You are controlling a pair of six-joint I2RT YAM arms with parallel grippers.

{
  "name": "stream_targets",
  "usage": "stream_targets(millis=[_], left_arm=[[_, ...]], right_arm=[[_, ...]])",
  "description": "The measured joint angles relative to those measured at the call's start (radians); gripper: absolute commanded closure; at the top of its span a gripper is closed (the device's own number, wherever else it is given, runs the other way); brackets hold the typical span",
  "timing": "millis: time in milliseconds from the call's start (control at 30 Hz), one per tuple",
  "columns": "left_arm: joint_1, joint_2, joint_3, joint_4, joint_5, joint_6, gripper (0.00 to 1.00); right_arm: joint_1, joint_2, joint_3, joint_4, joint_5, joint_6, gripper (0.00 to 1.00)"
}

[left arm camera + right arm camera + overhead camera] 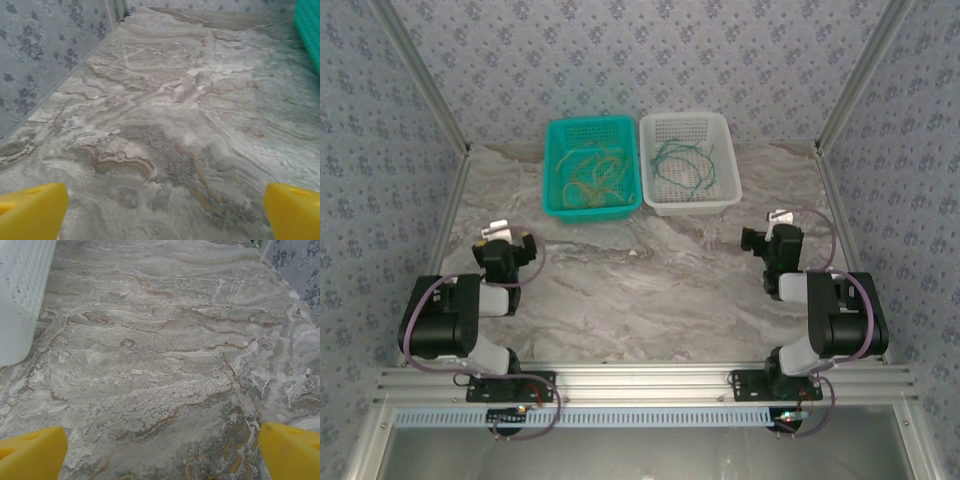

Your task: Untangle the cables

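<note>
Sitting folded low at the near edge of the tabletop [640,290]: left arm [450,320] and right arm [840,315], elbows back, wrists aimed forward. Lying well ahead at the far side, a teal basket [555,170] just beside a white basket [725,165]. Holding tan cables [592,180] in the teal one as a loose curly heap, green cables [685,163] in the white one as thin looping strands. Hovering over bare marble with left pincer [165,210] and right pincer [162,450] spread wide apart, gripping nothing.
</note>
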Motion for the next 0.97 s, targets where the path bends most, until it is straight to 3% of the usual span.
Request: stream_targets(millis=[333,600,967], left_arm=[[0.000,0.015,0.121,-0.085,0.111,0.011,0.01],[0.000,0.017,0.123,-0.127,0.126,0.019,0.01],[0.000,0.017,0.123,-0.128,0.126,0.019,0.01]], right_arm=[[0.022,0.007,-0.029,0.100,-0.034,-0.023,0.00],[0.021,0.008,-0.033,0.106,0.032,-0.014,0.00],[0.014,0.008,-0.033,0.104,0.021,-0.014,0.00]])
